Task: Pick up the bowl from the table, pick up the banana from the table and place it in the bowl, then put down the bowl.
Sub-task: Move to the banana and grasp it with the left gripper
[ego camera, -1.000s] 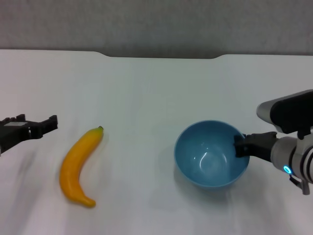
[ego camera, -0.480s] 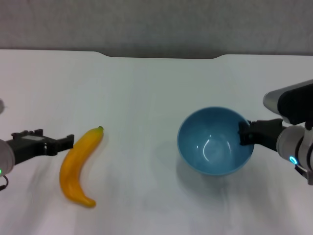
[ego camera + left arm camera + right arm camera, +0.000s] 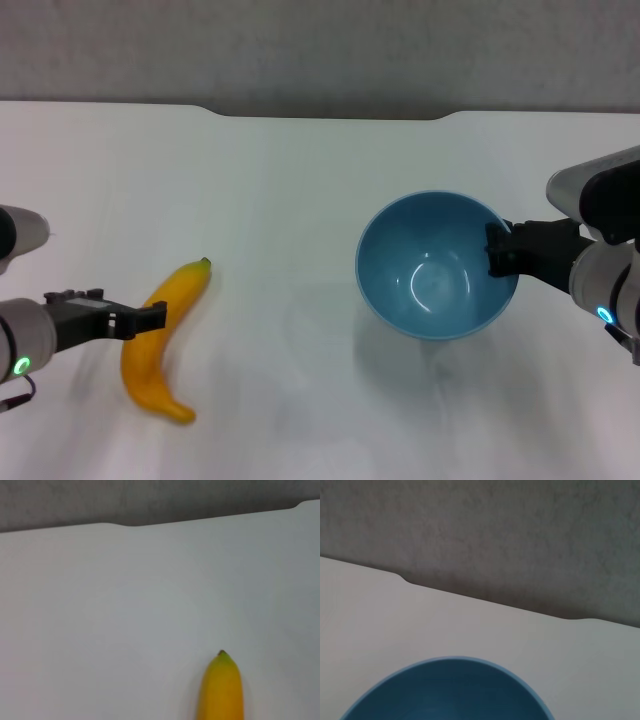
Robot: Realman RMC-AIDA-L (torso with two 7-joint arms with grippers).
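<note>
Blue bowl (image 3: 435, 265) clamped at its rim by right gripper (image 3: 497, 250). Left gripper (image 3: 145, 318), fingers apart, at banana (image 3: 160, 338); straddle mid-body squarely before closing.

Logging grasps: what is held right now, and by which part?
The right gripper holds the bowl by its rim. The left gripper is at the banana; it holds nothing.
</note>
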